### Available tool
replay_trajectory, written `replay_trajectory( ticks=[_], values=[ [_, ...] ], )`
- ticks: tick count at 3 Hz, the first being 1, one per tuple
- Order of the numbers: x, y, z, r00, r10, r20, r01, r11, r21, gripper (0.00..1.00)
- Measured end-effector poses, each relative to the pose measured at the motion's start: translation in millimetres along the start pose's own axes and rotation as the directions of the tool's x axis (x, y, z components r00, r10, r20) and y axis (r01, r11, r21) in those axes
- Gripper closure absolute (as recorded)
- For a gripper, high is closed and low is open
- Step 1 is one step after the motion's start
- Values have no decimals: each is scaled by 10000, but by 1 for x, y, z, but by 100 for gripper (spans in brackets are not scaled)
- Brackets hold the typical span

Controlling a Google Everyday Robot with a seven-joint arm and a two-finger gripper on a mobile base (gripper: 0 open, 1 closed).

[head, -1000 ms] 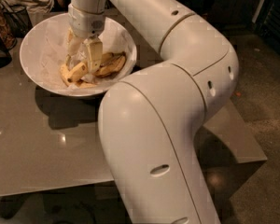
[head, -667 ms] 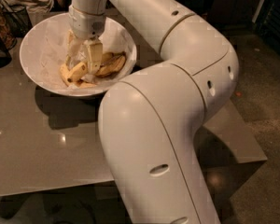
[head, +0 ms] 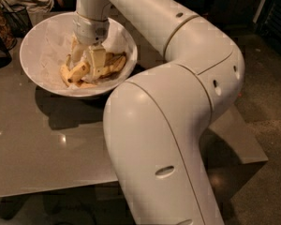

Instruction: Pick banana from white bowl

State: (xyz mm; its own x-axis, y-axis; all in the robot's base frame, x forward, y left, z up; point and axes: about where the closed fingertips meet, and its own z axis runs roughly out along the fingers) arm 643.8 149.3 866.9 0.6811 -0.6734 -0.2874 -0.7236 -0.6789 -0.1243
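Observation:
The white bowl (head: 36,41) stands on the far left of the table, lined with crumpled white paper. Several yellow, brown-marked bananas lie in it. My gripper (head: 87,64) reaches straight down into the middle of the bowl, right over a yellow banana (head: 77,72) whose end pokes out to the lower left beneath it. Shorter brown-marked bananas (head: 114,63) lie just right of the gripper. The gripper hides the rest of the banana.
The bowl rests on a grey table (head: 37,144) with its front edge near the bottom. A black wire basket (head: 11,20) stands behind the bowl at the far left. My large white arm (head: 178,102) fills the right half of the view.

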Motion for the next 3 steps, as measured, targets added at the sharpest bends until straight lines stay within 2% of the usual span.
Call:
replay_trajectory(
  ticks=[1,3],
  values=[
    [-1,4,1,10000,-66,-51,66,10000,44,53],
    [-4,7,2,9998,-112,-145,113,9999,10,99]
  ],
)
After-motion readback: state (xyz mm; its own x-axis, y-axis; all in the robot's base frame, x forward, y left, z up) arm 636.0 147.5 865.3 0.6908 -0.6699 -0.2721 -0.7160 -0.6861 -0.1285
